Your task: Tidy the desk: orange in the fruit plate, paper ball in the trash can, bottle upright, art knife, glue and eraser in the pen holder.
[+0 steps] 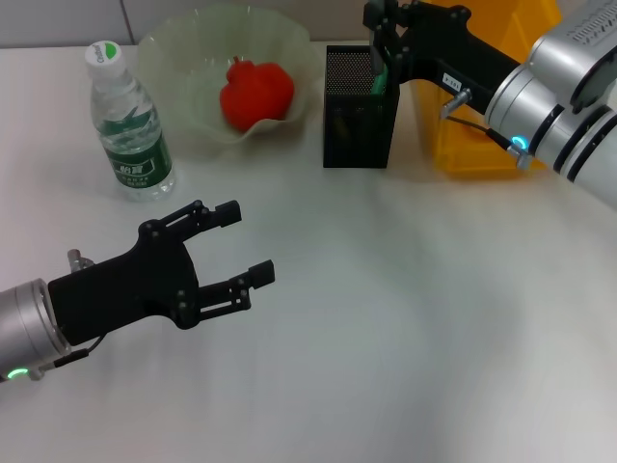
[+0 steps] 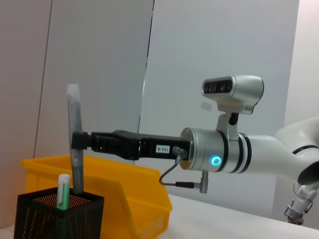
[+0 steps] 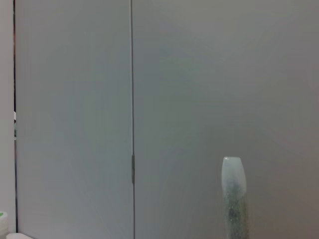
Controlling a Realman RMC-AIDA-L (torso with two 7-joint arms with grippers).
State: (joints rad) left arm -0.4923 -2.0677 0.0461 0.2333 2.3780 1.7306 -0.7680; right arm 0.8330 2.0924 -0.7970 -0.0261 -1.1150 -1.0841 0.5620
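Two grippers show in the head view. Right gripper (image 1: 386,43), upper right of frame, is over the holder (image 1: 359,111) with its fingers clamped on a grey knife (image 2: 75,144); the left wrist view shows the knife upright, its lower end inside the holder and its pale tip above the fingers. Glue (image 2: 62,191), a green stick with a white cap, stands in the same holder just beside the knife. Holder is black mesh, square, standing at upper centre of the head view. Yellow bin (image 1: 482,106) sits just behind and beside it, partly hidden by the right arm. Plate (image 1: 193,72), pale green and translucent with a wavy rim, lies at upper left centre, near the holder but apart from it; a red fruit (image 1: 255,92) rests inside. Bottle (image 1: 130,125), clear with a green label and a white cap, stands upright at upper left, just beside the plate. Left gripper (image 1: 241,246), lower left of frame, hovers over bare table (image 1: 415,318) with its fingers spread apart, holding nothing. Right wrist view shows only the knife's tip against a grey wall.
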